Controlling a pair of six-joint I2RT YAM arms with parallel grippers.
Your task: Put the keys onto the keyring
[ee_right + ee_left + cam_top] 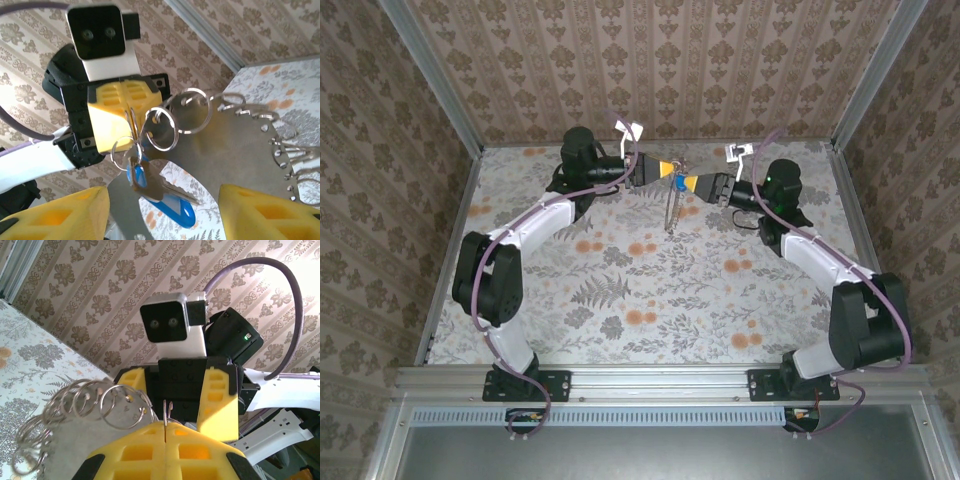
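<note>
Left pincer [668, 169] has its yellow fingers pressed together on a thin wire loop of the keyring [162, 131]. It is held in the air over the 12 o'clock part of the flowered surface [620, 290] and points toward 3 o'clock. Facing it from the 3 o'clock side, nearly tip to tip, the right pincer [687, 184] is spread, with its two yellow fingers well apart.

In the top view the left arm [535, 225] runs from its base at 7 o'clock up to the meeting point. The right arm [820, 265] runs up from 5 o'clock.

In the right wrist view a flat grey plate [235, 150] with holes along its edge lies at 3 o'clock of the left pincer. Split rings are threaded through those holes. More linked rings lead from the plate to the loop in the closed fingers. In the top view the keyring's strap hangs from the left pincer toward 6 o'clock. I cannot tell whether its end touches the surface.

The key [175, 214], blue plastic with a short metal blade, hangs from a small ring at 6 o'clock of the left pincer. It sits in the gap between the right pincer's spread fingers, touching neither as far as can be seen.
</note>
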